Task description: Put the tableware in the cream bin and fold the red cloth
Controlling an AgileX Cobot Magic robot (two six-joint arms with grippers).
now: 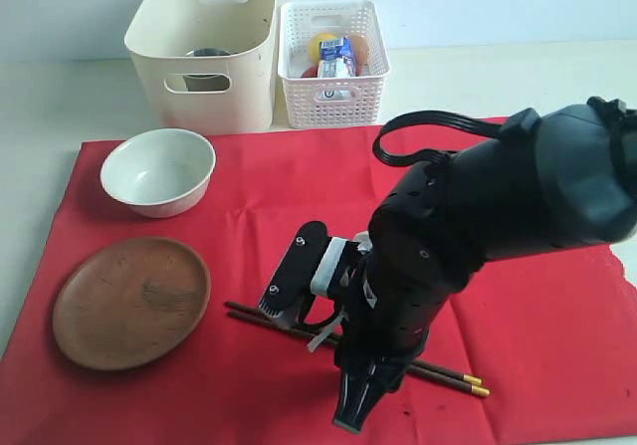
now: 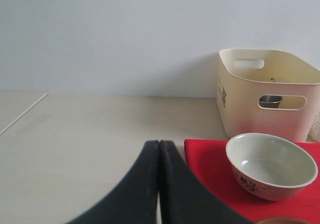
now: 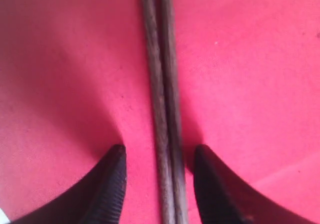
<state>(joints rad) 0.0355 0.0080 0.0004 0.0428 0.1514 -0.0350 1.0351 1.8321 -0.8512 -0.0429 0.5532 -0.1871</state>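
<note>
One red cloth (image 1: 557,316) is spread flat over the pale tabletop (image 1: 498,77) and fills most of the exterior view. Two containers are set at the upper left of the frame, past the cloth's edge: one cream bin (image 1: 249,77) and, just beside it on the right, one white lattice basket (image 1: 333,102). One steel cup (image 1: 206,54) is glimpsed inside the bin through an oval handle hole. One blue-and-white carton (image 1: 336,59) is stood in the basket with a yellow fruit (image 1: 318,42) behind it; the carton's print is too small to be read.

On the cloth at the left one pale bowl (image 1: 158,171) is placed, and below it, at the lower left, one round wooden plate (image 1: 130,302). Two dark chopsticks (image 1: 453,375) with gold tips are laid side by side on the cloth at the lower centre.

The right hand (image 3: 159,151) is held open astride the chopsticks, one finger on each side, with a gap left to each. The left hand (image 2: 159,145) is closed on nothing, over bare tabletop near the cloth's corner.

Dark marks are printed on the bin's end wall and on the bowl's outer wall; no words can be made out.
</note>
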